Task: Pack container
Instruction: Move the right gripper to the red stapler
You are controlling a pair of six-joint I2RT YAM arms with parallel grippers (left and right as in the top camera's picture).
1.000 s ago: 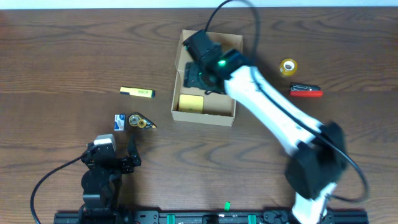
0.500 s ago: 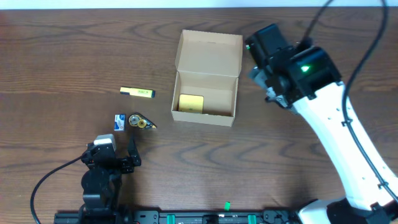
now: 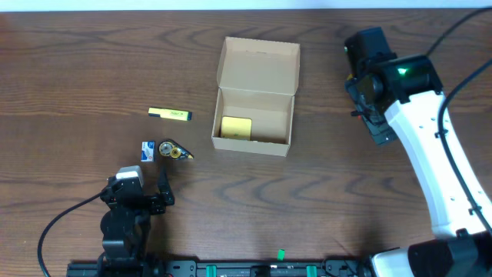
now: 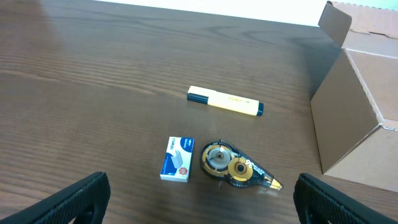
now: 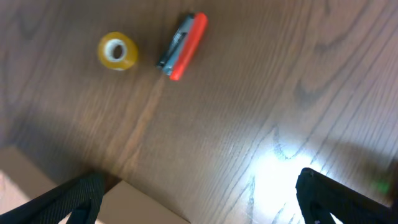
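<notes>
Left gripper (image 4: 200,186) and right gripper (image 5: 199,186): jaws apart, empty. Small tan cardboard box (image 3: 260,65) stands open, flap laid back, well apart from both.

I note dark brown wood-grain table (image 3: 77,61) filling all views. Pale strip (image 3: 231,4) beyond far edge, overhead view; wall or floor, cannot tell. Bright glare patch (image 5: 280,163) on tabletop, right wrist view.

Tan container (image 3: 259,58), yellow highlighter (image 4: 225,101), blue-white small box (image 4: 178,159), red tool (image 5: 183,45), yellow tape roll (image 5: 117,51), brown wood-grain table (image 3: 77,69).
</notes>
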